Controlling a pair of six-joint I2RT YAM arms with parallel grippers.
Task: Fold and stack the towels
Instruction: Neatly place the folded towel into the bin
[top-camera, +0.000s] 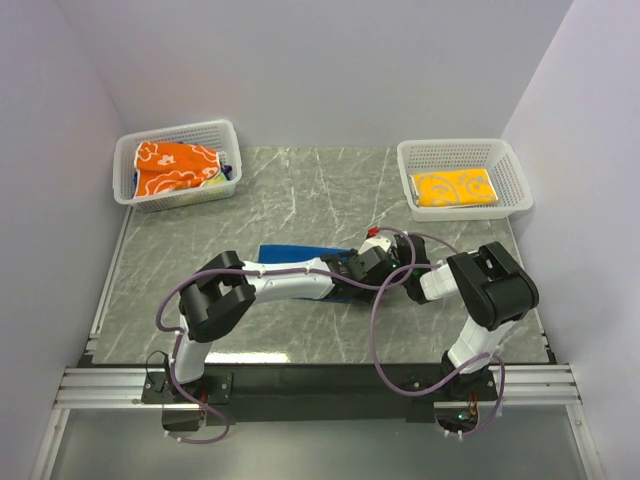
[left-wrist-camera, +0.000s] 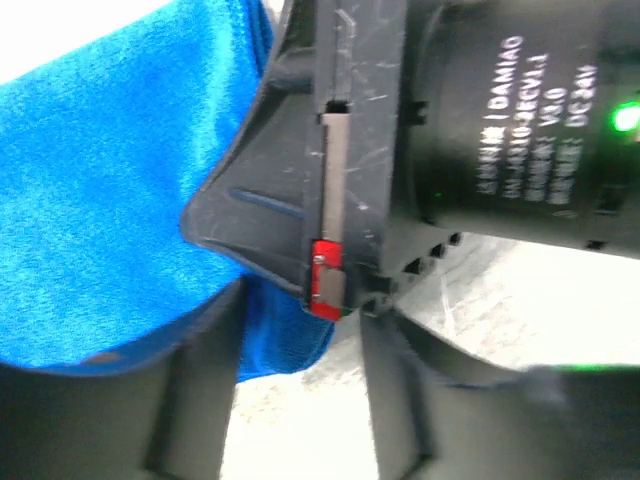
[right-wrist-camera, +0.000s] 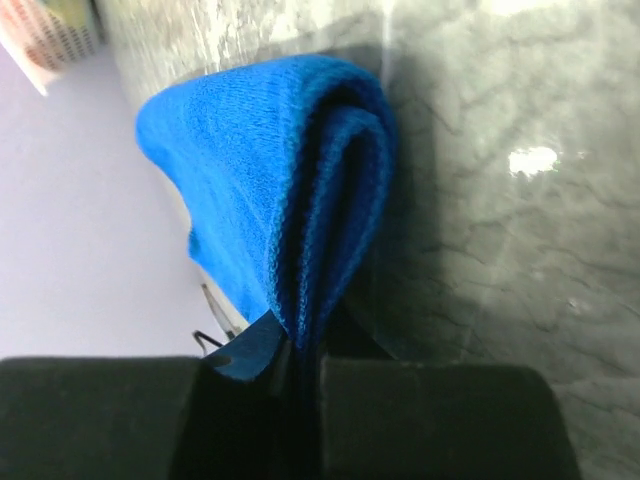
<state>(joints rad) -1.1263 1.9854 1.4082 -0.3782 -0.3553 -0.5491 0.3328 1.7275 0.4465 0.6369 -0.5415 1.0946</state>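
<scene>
A royal blue towel (top-camera: 295, 254) lies at the middle of the table. Its folded edge (right-wrist-camera: 300, 230) is pinched between my right gripper's (right-wrist-camera: 305, 370) fingers, which are shut on it. My left gripper (left-wrist-camera: 300, 400) is right beside the right gripper (top-camera: 380, 255), at the towel's right end. Its jaws stand apart with the blue towel's end partly between them. In the top view my left gripper (top-camera: 355, 268) sits over the towel's right end. An orange towel with white flowers (top-camera: 175, 168) lies crumpled in the left basket. A folded yellow towel (top-camera: 455, 187) lies in the right basket.
A white mesh basket (top-camera: 225, 130) stands at the back left and another (top-camera: 510, 160) at the back right. The right gripper's black body (left-wrist-camera: 480, 120) fills the left wrist view close in front. Cables loop between the two arms.
</scene>
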